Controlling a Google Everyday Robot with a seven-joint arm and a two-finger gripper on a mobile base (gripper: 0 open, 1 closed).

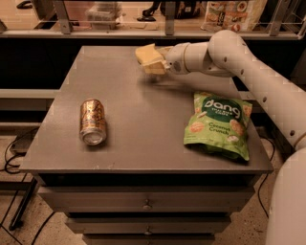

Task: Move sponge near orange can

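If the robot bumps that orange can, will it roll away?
Probably yes: the orange can lies on its side on the flat table, so a sideways nudge would likely roll it. It looks like thin metal, so likely light. The gripper is over the table's far side, well away from it.

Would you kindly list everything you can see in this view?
can: one, orange-copper, on its side, table's left part.
bag: one, green, lying flat, table's right part.
sponge: one, pale yellow, held in the gripper.
table: one, grey, centre.
drawers: at least two, grey, under the tabletop.
packet: one, pale and printed, back shelf, top right.
cables: several, dark, floor at left.
arm: one, white, reaching in from the right.
gripper: one, white, over the table's rear, far from the can.
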